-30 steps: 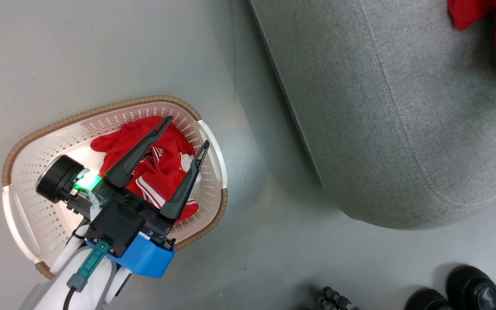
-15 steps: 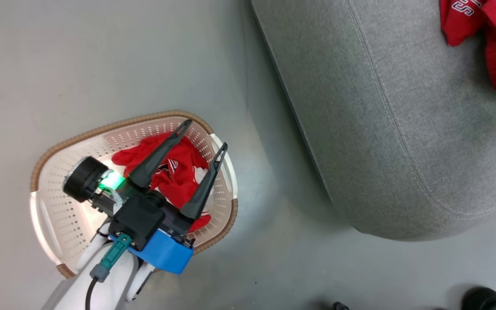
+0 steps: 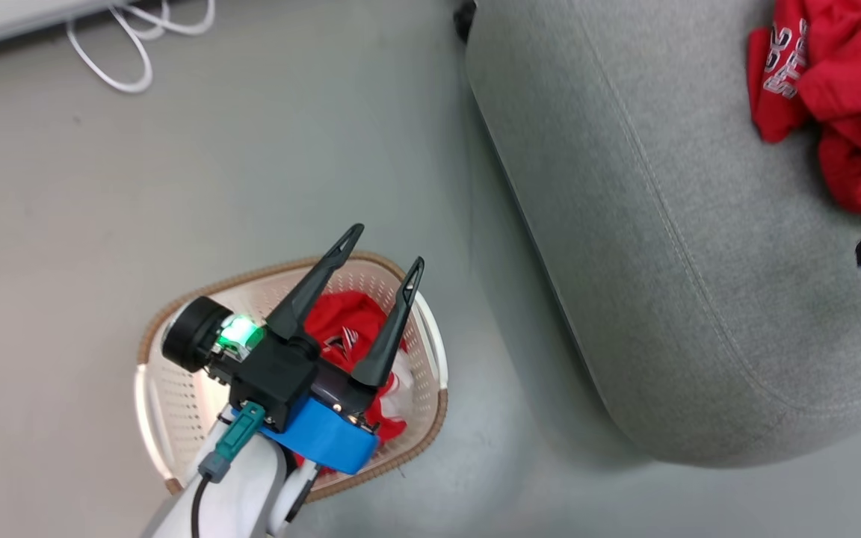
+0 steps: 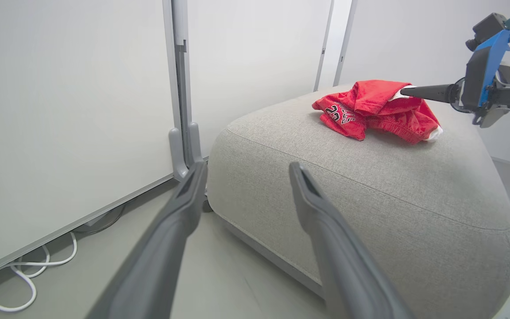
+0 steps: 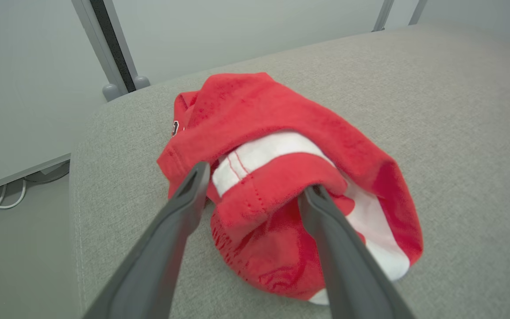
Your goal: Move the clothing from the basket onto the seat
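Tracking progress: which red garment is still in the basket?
The crumpled red white-striped garment in the cream perforated basket; the other, lettered red garment lies on the light-grey fabric seat.

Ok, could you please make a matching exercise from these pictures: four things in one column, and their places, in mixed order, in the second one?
Things:
1. lettered red garment
2. other red garment
3. left gripper
4. white cable

Places:
A. above the basket, fingers open
B. on the floor, in loops
C. on the seat
D. inside the basket

Pairs: 1-C, 2-D, 3-A, 4-B.
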